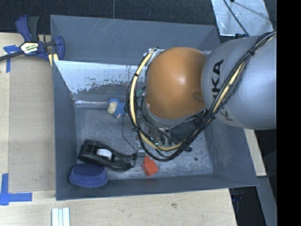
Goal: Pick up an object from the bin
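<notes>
A small red block (149, 166) is seen on the bin floor at lower centre of the frame, just beside the right end of a black tape dispenser (104, 155). The gripper (139, 150) is lowered close above both, and whether it is apart or together cannot be told. A blue round pad (88, 175) is set at lower left, and a small blue and cream piece (114, 107) further up in the grey bin (63, 126).
</notes>
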Available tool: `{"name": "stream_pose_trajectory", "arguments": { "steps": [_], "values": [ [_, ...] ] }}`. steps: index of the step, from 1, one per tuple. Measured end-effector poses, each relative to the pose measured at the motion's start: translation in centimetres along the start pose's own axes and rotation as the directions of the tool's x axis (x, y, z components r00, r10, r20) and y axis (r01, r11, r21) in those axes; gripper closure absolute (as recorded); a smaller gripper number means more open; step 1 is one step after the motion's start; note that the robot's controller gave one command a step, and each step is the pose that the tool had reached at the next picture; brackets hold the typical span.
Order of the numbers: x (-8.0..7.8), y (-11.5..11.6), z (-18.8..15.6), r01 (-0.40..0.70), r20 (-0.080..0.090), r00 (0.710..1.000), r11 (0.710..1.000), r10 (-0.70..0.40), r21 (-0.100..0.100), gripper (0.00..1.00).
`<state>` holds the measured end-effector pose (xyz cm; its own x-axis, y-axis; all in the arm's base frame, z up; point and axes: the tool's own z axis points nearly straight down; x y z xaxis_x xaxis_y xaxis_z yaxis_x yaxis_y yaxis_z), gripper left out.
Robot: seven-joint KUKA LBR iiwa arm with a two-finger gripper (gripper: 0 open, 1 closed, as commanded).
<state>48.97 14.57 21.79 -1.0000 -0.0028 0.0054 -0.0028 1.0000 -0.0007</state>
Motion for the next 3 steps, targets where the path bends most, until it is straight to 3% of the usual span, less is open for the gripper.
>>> {"name": "stream_pose_trajectory", "arguments": {
  "steps": [1, 2, 3],
  "values": [
    [-0.1, 4.6, 14.6, 0.065, 0.000, 0.998, 0.998, -0.065, 0.000, 0.00],
    [-0.3, 4.5, 14.2, 0.059, 0.007, 0.998, 0.998, -0.059, -0.001, 1.00],
    [-0.7, 5.2, 1.6, 0.081, 0.009, 0.997, 0.997, -0.081, 0.000, 1.00]
  ]
}}
